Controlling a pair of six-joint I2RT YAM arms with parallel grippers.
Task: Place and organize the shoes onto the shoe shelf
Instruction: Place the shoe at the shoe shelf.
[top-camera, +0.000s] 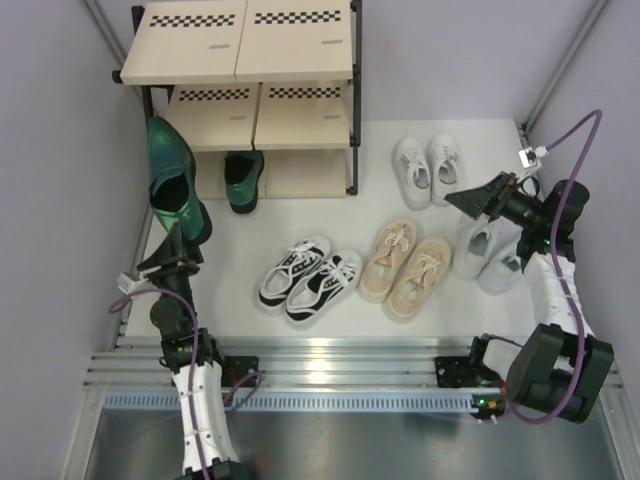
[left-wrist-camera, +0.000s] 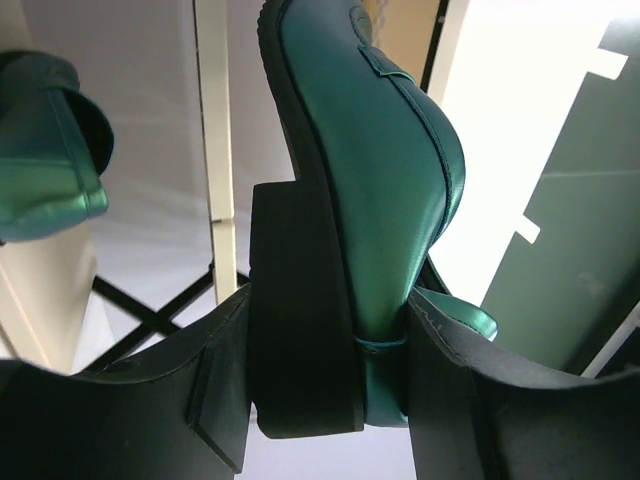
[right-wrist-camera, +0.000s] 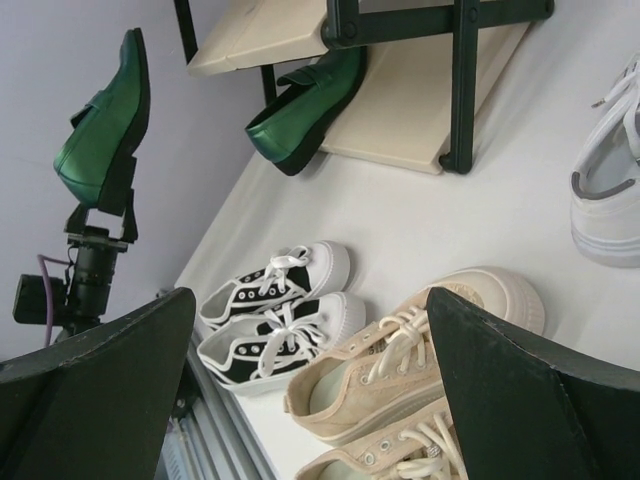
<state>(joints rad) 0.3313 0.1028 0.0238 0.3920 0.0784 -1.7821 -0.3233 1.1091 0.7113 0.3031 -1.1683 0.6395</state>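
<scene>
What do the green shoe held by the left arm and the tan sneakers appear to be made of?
Green shoe: likely leather or faux leather, smooth with a satin sheen; its black sole looks like matte rubber. Tan sneakers: apparently canvas-like fabric, matte and finely textured, with pale rubbery-looking toe caps.

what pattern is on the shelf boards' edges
Black-and-white checkered strips on the shoe shelf, clearest in the top external view.

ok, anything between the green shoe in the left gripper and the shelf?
Nothing visible between them. The green shoe in the left gripper hangs by the left front corner of the shelf; its mate lies on the bottom board, bare board to its right.
</scene>
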